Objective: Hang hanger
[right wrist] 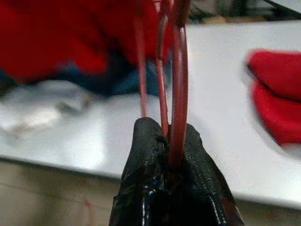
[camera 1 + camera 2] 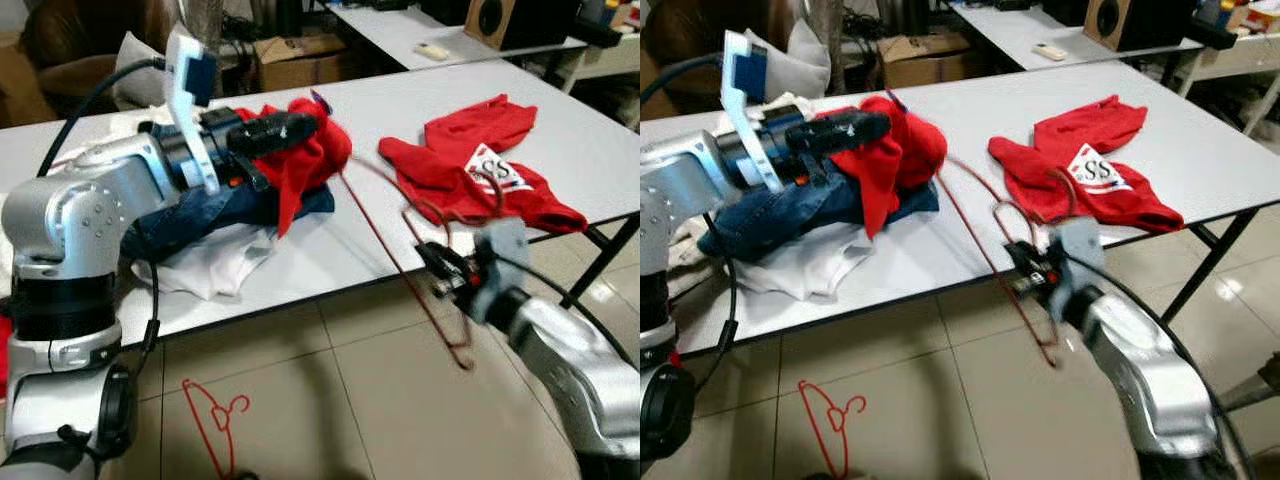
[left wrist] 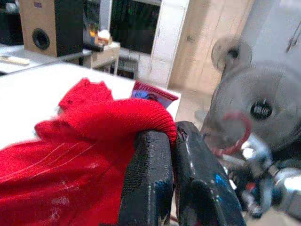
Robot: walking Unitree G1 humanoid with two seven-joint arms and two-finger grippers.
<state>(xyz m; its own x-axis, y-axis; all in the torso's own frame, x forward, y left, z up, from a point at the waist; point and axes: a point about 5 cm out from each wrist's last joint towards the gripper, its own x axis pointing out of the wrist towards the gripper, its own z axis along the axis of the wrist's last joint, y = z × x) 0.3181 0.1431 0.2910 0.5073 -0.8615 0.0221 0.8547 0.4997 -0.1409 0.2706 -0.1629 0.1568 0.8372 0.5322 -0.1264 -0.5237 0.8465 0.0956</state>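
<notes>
Right gripper (image 2: 440, 262) jaws clamp red wire hanger (image 2: 400, 255) at table edge; left gripper (image 2: 295, 128) jaws pinch red garment (image 2: 310, 160) over table (image 2: 330, 240).

- Red shirt (image 2: 1080, 170), flat on the white table (image 2: 970, 110), at 3 o'clock from the clothes heap: white chest patch (image 2: 1098, 170) with dark letters reading "SS".
- Any smaller print on the patch: too blurred to read.

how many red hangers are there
2: one red wire hanger clamped in the right gripper at the table edge, another red hanger lying on the floor; none seen elsewhere.
</notes>
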